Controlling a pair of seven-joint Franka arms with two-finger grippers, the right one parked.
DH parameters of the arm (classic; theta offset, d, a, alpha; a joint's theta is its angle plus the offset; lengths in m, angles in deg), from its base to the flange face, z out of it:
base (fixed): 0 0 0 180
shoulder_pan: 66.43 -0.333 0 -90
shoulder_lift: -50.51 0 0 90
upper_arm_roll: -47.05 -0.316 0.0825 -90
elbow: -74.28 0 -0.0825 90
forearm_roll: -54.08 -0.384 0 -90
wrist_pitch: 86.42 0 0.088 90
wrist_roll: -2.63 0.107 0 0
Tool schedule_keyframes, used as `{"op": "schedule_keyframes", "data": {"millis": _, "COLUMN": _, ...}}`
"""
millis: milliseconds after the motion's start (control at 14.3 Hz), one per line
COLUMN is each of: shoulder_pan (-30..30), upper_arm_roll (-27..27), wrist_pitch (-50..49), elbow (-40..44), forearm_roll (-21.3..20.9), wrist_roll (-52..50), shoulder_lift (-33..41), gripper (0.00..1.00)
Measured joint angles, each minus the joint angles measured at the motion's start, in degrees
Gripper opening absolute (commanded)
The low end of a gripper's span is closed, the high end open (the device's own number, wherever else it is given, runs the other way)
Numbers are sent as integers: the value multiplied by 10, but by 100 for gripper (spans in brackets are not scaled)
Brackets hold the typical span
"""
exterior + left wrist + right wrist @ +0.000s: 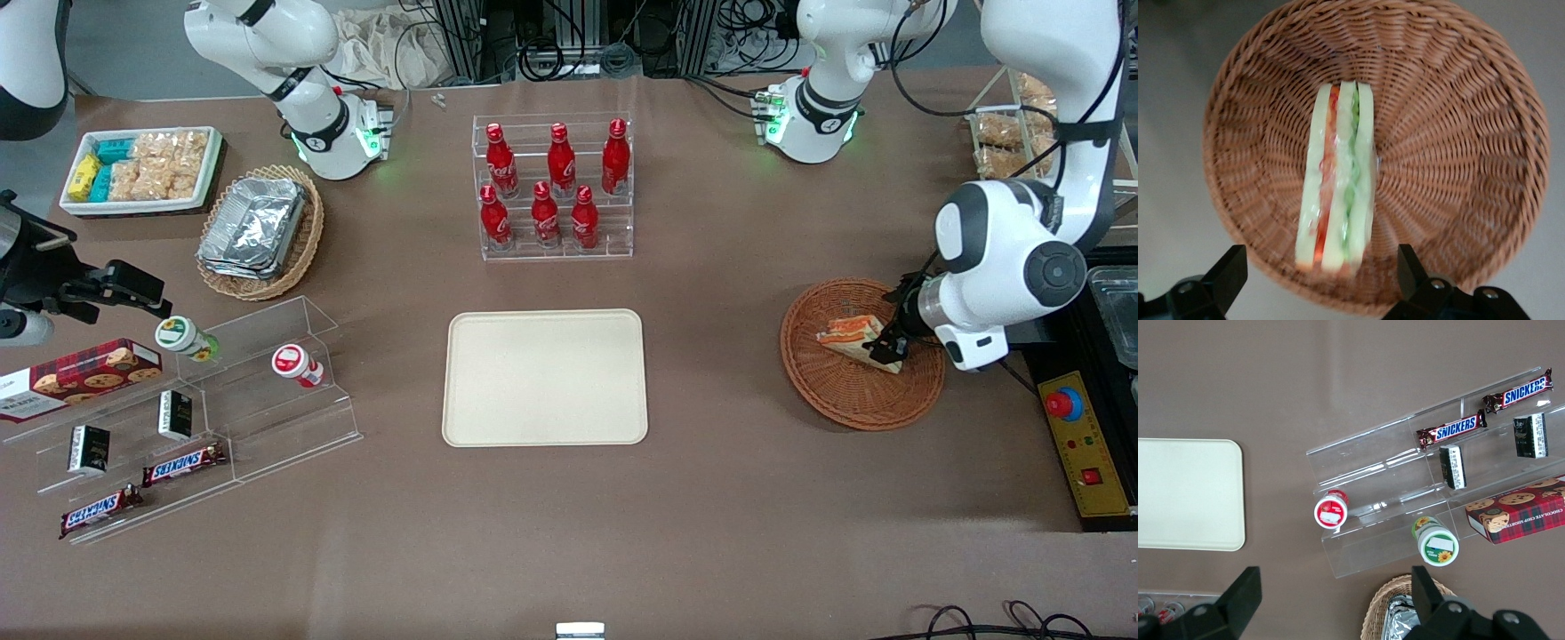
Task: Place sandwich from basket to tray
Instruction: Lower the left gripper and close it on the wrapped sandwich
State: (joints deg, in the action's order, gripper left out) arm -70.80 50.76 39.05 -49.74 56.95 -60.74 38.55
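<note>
Sandwich [1337,179] lay in basket [862,356], toward working arm's end of desk [711,498]; tray [545,377] bare, well apart. Gripper [1321,277] open, poised over sandwich's blunt end, fingers [1228,270] straddling it, not touching.

Risks, judged: soft wedge squashed or layers sheared by hard closure; off-centre pinch letting it tip; finger catching wicker.

Wrist view: filling stripes, finger gap. Front view: tray, travel path.
</note>
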Motion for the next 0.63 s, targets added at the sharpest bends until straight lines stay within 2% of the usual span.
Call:
{"op": "schedule_keyframes", "data": {"millis": 140, "shoulder_pan": -6, "upper_arm_roll": 0, "wrist_pitch": 27, "elbow": -10, "forearm_roll": 3, "wrist_roll": -5, "shoulder_lift": -21, "gripper": 100}}
{"op": "schedule_keyframes", "data": {"millis": 209, "shoulder_pan": -7, "upper_arm_roll": 0, "wrist_pitch": 36, "elbow": -11, "forearm_roll": 4, "wrist_roll": -8, "shoulder_lift": -32, "gripper": 92}}
{"op": "schedule_keyframes", "data": {"millis": 279, "shoulder_pan": -7, "upper_arm_roll": 0, "wrist_pitch": 44, "elbow": -12, "forearm_roll": 4, "wrist_roll": -11, "shoulder_lift": -44, "gripper": 65}}
{"op": "schedule_keyframes", "data": {"millis": 349, "shoulder_pan": -7, "upper_arm_roll": 0, "wrist_pitch": 52, "elbow": -12, "forearm_roll": 5, "wrist_roll": -13, "shoulder_lift": -54, "gripper": 15}}
{"op": "schedule_keyframes", "data": {"millis": 419, "shoulder_pan": -7, "upper_arm_roll": 0, "wrist_pitch": 57, "elbow": -12, "forearm_roll": 5, "wrist_roll": -14, "shoulder_lift": -61, "gripper": 0}}
{"op": "schedule_keyframes", "data": {"millis": 628, "shoulder_pan": -6, "upper_arm_roll": 0, "wrist_pitch": 60, "elbow": -9, "forearm_roll": 5, "wrist_roll": -14, "shoulder_lift": -64, "gripper": 0}}
